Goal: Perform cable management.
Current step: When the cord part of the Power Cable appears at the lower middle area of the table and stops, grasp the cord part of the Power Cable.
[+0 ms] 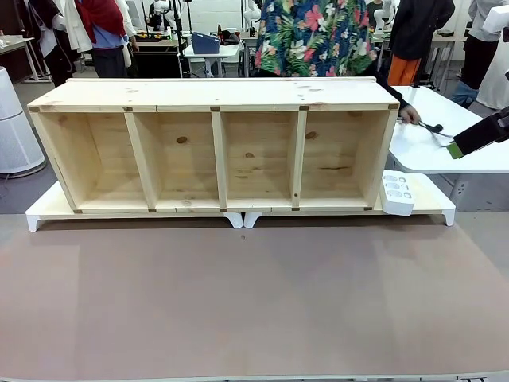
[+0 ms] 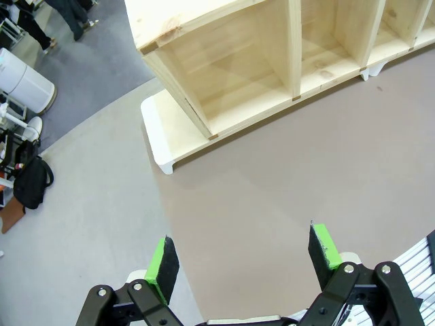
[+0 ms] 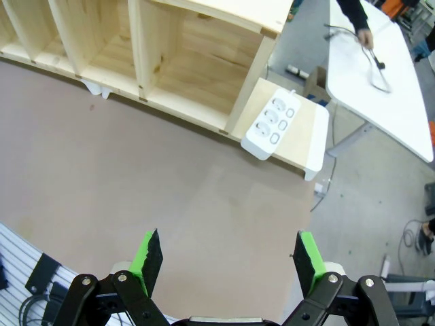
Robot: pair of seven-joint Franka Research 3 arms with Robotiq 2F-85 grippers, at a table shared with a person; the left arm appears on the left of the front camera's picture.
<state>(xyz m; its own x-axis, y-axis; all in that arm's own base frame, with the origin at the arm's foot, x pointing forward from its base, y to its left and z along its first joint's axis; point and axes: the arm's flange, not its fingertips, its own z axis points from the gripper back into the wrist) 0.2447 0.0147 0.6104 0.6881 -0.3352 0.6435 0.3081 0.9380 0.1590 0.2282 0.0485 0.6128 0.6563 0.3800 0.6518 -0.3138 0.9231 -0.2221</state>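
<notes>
Three views gave me the same reading: by my judgement the job had barely begun.

In the front view, the cable [image 1: 433,127] lay on the white side table [image 1: 445,159] off to the robot's right, well apart from the wooden shelf [image 1: 215,151]. The person's hand [image 1: 409,115] held the cord partway along. The white power strip [image 1: 398,192] sat beside the shelf's right end with nothing plugged in that I could see. My right gripper [image 1: 457,148] hung at the frame's edge, near the cord but not touching it.

In the left wrist view, the left gripper [image 2: 245,261] stood released, its green pads [image 2: 163,261] wide apart over bare brown table [image 2: 272,183], with nothing between them. It faced the shelf's left end, far from any cord.

In the right wrist view, the jaws were likewise spread and empty above the tabletop. Beyond them I saw the strip, and farther off the thin black cord looping across the side table under the person's hand.

So nothing was gripped, routed or plugged. I reckoned that fetching the cord, leading it to the strip and tidying the slack all remained.
</notes>
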